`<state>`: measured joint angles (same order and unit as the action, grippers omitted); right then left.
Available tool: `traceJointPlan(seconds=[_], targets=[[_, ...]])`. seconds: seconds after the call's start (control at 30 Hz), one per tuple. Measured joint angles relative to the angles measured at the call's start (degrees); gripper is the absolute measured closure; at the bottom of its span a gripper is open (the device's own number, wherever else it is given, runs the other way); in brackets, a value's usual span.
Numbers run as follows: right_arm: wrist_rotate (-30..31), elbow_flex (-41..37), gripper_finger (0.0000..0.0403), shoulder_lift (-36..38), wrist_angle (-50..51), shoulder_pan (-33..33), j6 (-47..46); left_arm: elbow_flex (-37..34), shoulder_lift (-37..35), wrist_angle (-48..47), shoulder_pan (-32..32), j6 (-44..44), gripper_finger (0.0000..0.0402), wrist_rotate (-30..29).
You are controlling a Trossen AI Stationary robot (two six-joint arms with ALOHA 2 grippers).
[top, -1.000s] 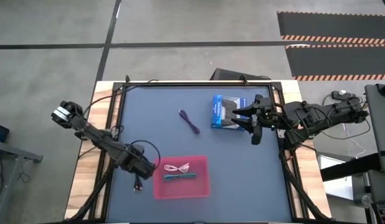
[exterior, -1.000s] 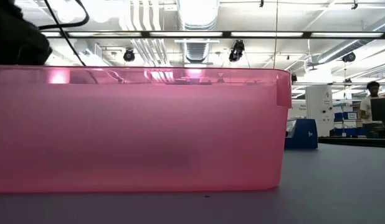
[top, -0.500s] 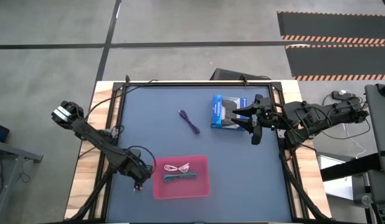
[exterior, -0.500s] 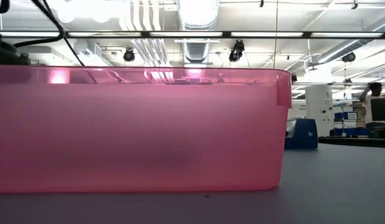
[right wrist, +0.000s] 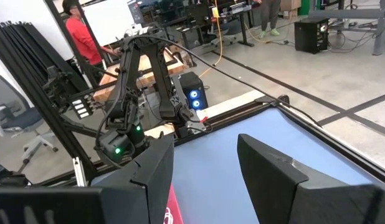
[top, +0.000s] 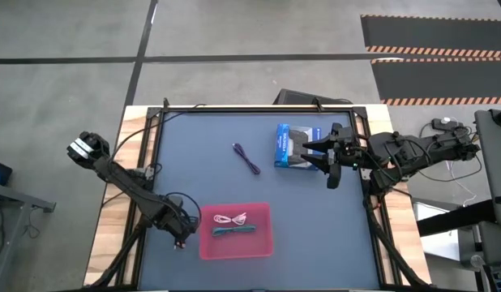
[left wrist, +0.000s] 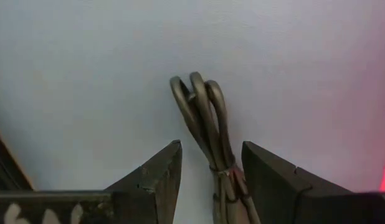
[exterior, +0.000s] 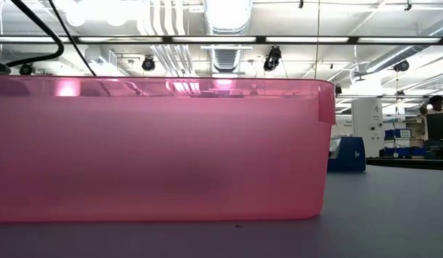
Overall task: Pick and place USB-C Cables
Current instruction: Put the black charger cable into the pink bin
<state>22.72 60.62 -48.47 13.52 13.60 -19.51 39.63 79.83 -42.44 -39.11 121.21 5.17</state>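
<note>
Currently we found the left pincer (left wrist: 208, 180) released, straddling the black cable (left wrist: 205, 118) at lower left; closing comes next. Right pincer (top: 330, 165) idled released.

Open mat mid-table; pink tray (top: 263, 243) wall blocks left pincer (top: 181, 237) (just beside).

Left gripper (top: 182, 237) is sitting low at lower left, jaws apart. Right gripper (top: 331, 154) is hovering at upper right, jaws wide.
</note>
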Motion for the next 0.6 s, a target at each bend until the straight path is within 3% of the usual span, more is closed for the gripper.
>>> traceJointPlan(seconds=[0.17, 0.47, 0.6], targets=[[0.5, 0.0, 0.0234, 0.0, 0.0, 0.0, 0.1, -1.7, 0.0, 1.0, 0.0, 0.0, 0.0276, -0.1], [0.5, 0.0, 0.0234, 0.0, 0.0, 0.0, -0.4, -3.1, -0.2, 4.3, 0.0, 0.0, 0.0382, -0.9], [0.5, 0.0, 0.0234, 0.0, 0.0, 0.0, -0.4, -3.1, -0.2, 4.4, 0.0, 0.0, 0.0385, -1.0]])
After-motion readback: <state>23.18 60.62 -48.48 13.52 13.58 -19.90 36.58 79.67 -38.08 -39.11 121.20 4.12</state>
